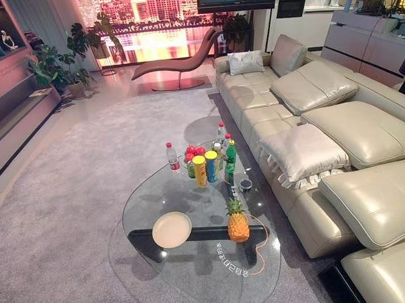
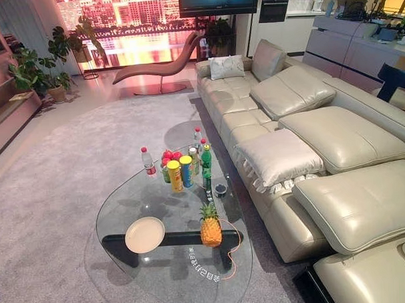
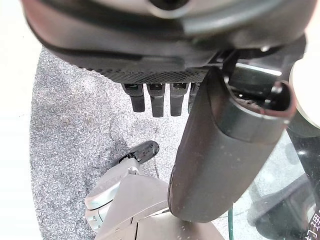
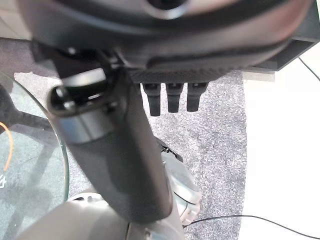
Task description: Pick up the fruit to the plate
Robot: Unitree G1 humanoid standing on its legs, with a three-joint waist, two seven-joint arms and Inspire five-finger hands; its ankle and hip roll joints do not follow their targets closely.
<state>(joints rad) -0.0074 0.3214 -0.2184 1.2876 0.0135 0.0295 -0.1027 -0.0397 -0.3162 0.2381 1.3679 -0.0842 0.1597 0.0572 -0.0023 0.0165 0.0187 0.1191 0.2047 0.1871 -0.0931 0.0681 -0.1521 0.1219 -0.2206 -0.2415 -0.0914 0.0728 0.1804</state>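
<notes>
1. The head views show the glass table [image 1: 193, 271] with the pineapple [image 1: 237, 221] upright near its sofa-side edge, just beside the empty plate [image 1: 171, 229], apart from it.
2. The wrist views show the left hand [image 3: 157, 97] and right hand [image 4: 170, 97] over grey carpet [image 3: 70, 125], fingers straight, holding nothing, well apart from the pineapple.

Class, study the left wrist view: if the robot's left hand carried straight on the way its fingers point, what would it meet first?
Probably the grey carpet: the left hand hangs with straight fingers aimed at it, beside the glass table's edge. Nothing seems to lie between, though depth is unclear.
</notes>
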